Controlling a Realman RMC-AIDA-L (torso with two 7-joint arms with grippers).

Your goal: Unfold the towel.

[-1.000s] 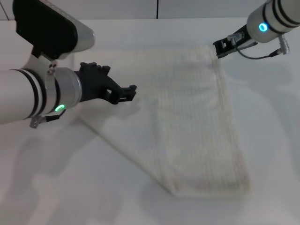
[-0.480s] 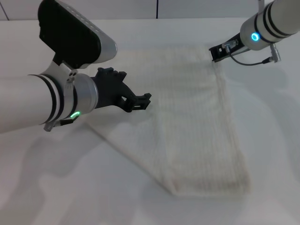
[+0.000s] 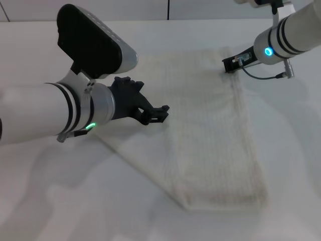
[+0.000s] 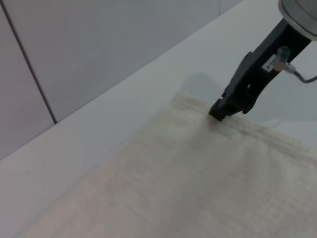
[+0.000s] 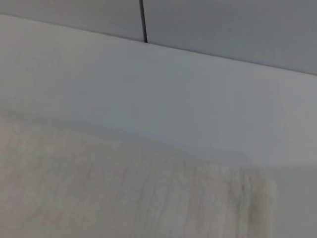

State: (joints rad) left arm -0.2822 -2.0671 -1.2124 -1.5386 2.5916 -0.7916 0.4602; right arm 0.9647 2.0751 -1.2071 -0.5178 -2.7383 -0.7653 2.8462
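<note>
The towel (image 3: 210,135) lies on the white table, cream-white with faint ribbed stripes. A thicker folded strip runs along its right side and a thinner layer spreads out to the left. My left gripper (image 3: 156,114) is open and empty, low over the towel's left part. My right gripper (image 3: 230,64) is at the towel's far right corner. In the left wrist view its black tip (image 4: 221,109) touches the hemmed edge of the towel (image 4: 198,188). The right wrist view shows the towel's corner (image 5: 148,198) on the table.
The white table (image 3: 50,201) surrounds the towel. A grey panelled wall (image 4: 99,44) stands behind the table's far edge. My bulky left forearm (image 3: 50,115) covers the table's left side in the head view.
My left gripper has moved right and slightly down, over the towel's left part. My right gripper has come down and a little left to the towel's far right corner. The towel lies as before.
</note>
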